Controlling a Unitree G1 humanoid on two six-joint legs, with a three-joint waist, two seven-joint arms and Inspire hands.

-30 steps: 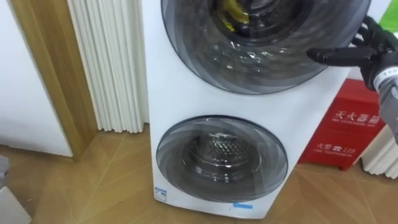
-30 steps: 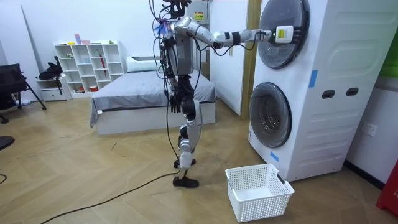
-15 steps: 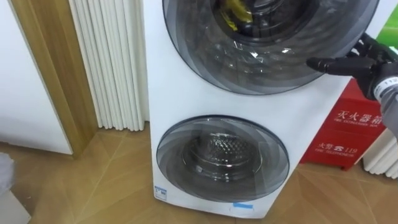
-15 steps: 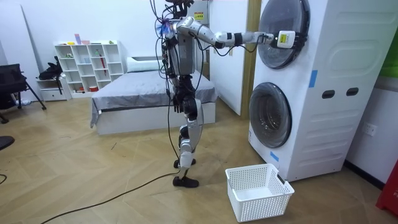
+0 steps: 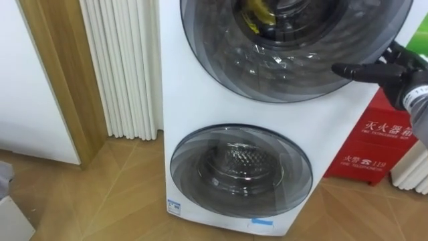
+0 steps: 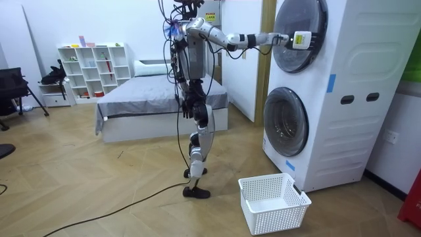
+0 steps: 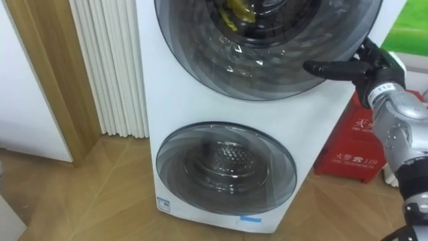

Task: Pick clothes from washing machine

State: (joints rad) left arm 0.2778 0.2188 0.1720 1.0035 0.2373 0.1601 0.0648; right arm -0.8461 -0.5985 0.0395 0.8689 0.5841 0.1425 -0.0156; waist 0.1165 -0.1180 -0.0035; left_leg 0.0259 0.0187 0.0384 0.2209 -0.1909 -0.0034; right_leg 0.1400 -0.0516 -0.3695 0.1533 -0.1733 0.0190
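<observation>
Standing upright on the wooden floor [image 6: 99, 184], the robot is seen in the room view before the white washing machine [image 6: 342, 99], with its right arm stretched out to the upper door [image 5: 294, 60]. The right hand [image 5: 400, 72] is placed at the right edge of this door. The thumb [image 5: 354, 69] is laid straight on the glass and the other fingers are bent round the rim, so that the door's edge is between them but not gripped.

The clothes [image 5: 254, 17] are seen behind the glass, near the top of the upper door, as a yellow piece with something dark beside it. They lie inside the upper drum and are touched by no hand.

The lower door [image 5: 241, 171] is closed, and a metal drum is seen through it. The left hand [image 6: 189, 105] is hung beside the hip in the room view; it is open.

A white basket [image 6: 274, 201] is set on the floor, near the front lower corner of the machine. A red box [image 5: 378, 144] is stood at the machine's right side, and a white pleated curtain [image 5: 124, 67] is hung at its left side. A bed [image 6: 158, 99] is seen behind the robot.
</observation>
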